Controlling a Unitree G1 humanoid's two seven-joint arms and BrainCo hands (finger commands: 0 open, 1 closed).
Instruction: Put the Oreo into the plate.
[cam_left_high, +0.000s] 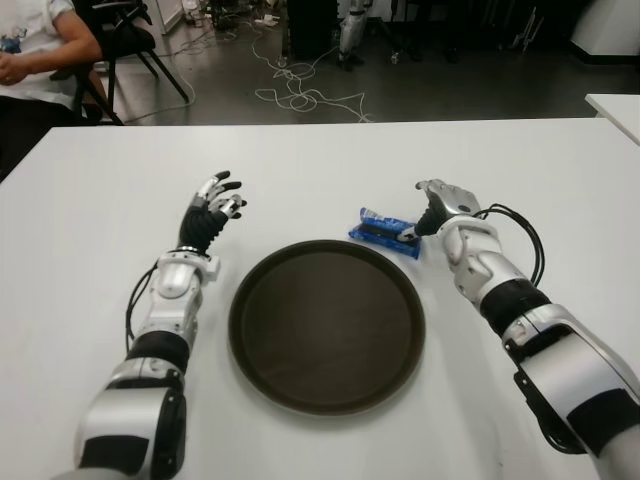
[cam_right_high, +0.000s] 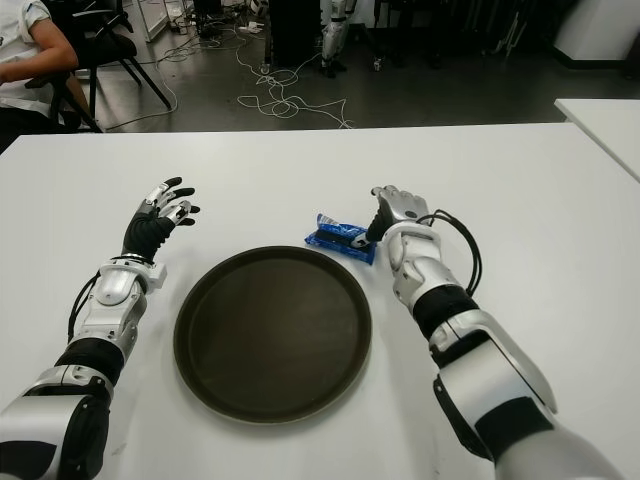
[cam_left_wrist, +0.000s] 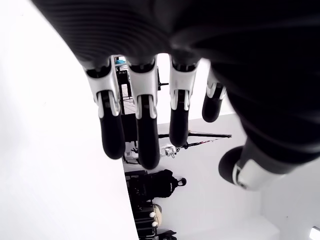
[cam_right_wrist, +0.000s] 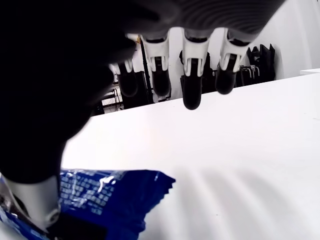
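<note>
Oreo (cam_left_high: 384, 232) just behind plate (cam_left_high: 327, 325), right

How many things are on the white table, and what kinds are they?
Blue Oreo packs: 1
Dark round plates: 1
Robot hands, left hand and right hand, over the table: 2
Total: 4

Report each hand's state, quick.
Left hand: open, holding nothing, left of the plate.
Right hand: open, thumb touching the Oreo packet, not gripping it.
</note>
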